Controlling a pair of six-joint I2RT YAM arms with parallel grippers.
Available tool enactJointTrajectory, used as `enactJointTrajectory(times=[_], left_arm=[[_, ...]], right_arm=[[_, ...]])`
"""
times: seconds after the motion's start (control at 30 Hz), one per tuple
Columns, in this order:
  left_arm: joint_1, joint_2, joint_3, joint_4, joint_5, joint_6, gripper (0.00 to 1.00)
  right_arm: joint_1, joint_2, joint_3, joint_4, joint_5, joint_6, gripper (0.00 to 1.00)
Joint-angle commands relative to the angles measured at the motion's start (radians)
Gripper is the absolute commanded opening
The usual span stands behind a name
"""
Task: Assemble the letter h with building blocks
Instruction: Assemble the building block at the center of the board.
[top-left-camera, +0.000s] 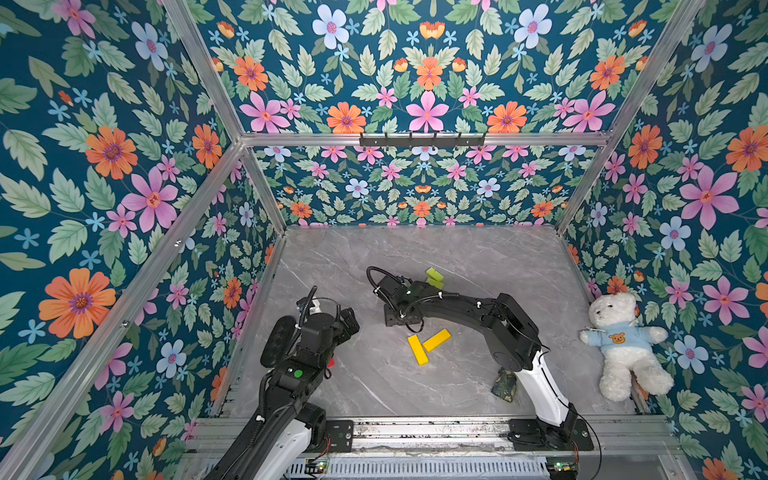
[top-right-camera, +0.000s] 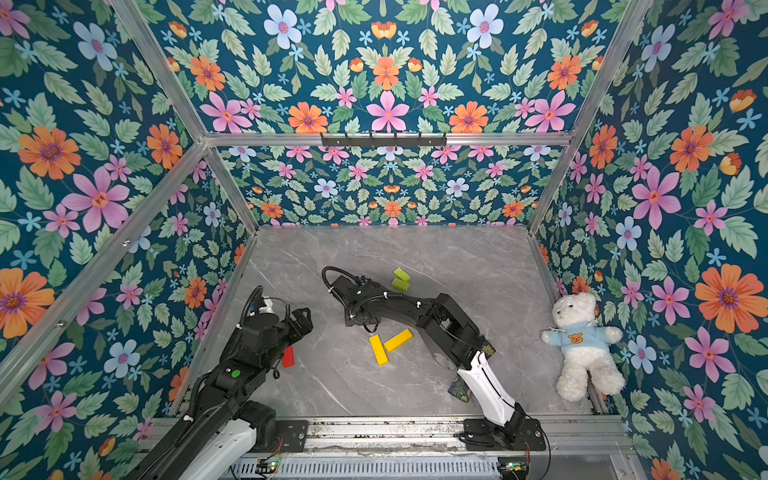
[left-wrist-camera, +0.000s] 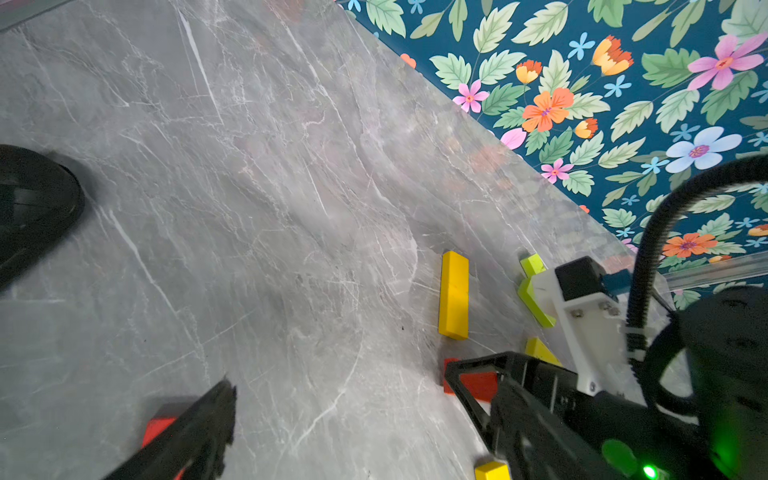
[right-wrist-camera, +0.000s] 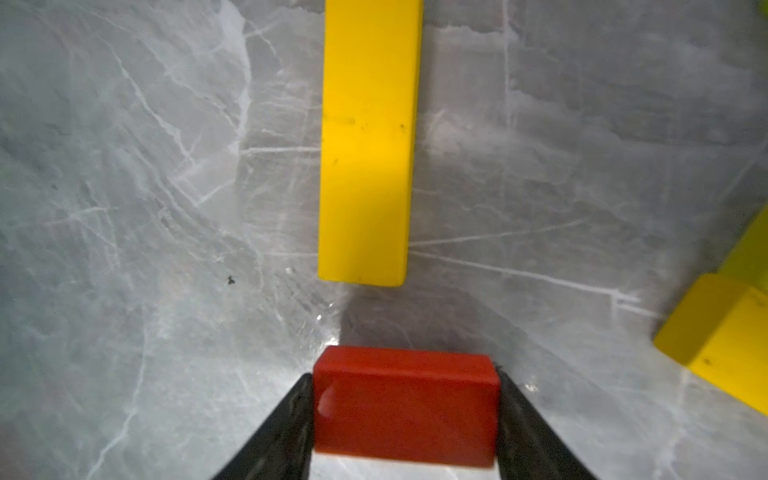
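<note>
The right gripper (right-wrist-camera: 405, 376) grasps a red block (right-wrist-camera: 405, 411) that faces the end of a yellow block (right-wrist-camera: 365, 145), with a gap between them on the grey bench (right-wrist-camera: 124, 208). In both top views the wrist hides that grip. The left gripper (top-left-camera: 351, 321) has a wide spread.

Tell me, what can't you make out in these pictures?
Short red block gripped in the right hand: hidden under the black right arm in both top views.
Dark floral cloth scrap: partly behind that arm in both top views.
</note>
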Motion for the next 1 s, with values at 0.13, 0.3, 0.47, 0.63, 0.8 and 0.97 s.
enactJointTrajectory(times=[0.13, 0.3, 0.47, 0.63, 0.8, 0.97], left_arm=[[-0.001, 0.004, 0.005, -0.002, -0.018, 0.009, 1.00], [-0.001, 0.002, 0.002, -0.004, -0.019, 0.010, 1.00], [-0.001, 0.001, 0.000, -0.004, -0.023, 0.013, 1.00], [-0.001, -0.003, 0.000, -0.009, -0.030, 0.018, 1.00], [0.000, -0.006, -0.002, -0.009, -0.031, 0.018, 1.00], [0.000, -0.006, -0.005, -0.009, -0.035, 0.017, 1.00]], right_arm=[[0.000, 0.027, 0.030, -0.029, 0.010, 0.019, 0.64], [0.001, 0.040, 0.045, -0.038, 0.023, 0.019, 0.65], [0.000, 0.061, 0.078, -0.058, 0.038, 0.024, 0.66], [-0.001, 0.072, 0.088, -0.067, 0.049, 0.032, 0.67], [-0.009, 0.081, 0.090, -0.067, 0.048, 0.043, 0.68], [-0.009, 0.090, 0.105, -0.068, 0.047, 0.044, 0.70]])
